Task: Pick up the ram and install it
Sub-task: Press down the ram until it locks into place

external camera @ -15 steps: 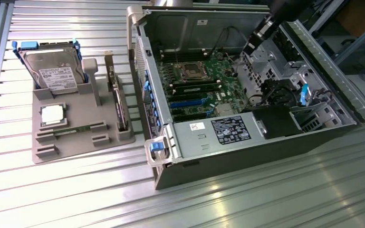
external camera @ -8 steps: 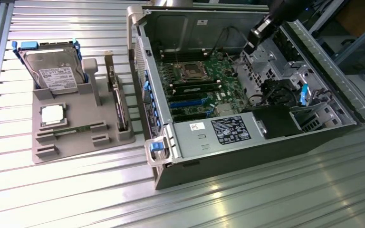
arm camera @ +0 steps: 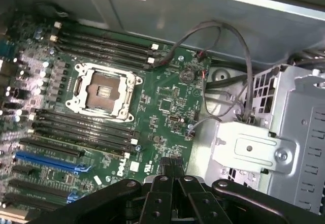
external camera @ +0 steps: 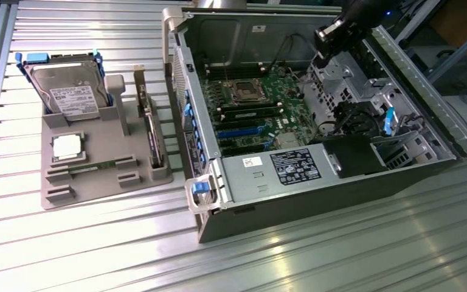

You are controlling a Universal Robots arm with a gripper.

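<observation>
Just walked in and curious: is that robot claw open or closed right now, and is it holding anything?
Gripper: closed, holding nothing that can be seen, above the motherboard.

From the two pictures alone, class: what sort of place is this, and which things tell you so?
Probably a lab or workshop bench for computer assembly. An opened computer case with its motherboard exposed lies on a ribbed metal table, beside a grey tray holding a hard drive and a processor.

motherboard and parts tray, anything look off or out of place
Nothing stands out. The motherboard sits flat in the open computer case, its CPU socket empty and most of its memory slots bare. On the grey tray, the hard drive and processor chip sit squarely in their holders.
</observation>
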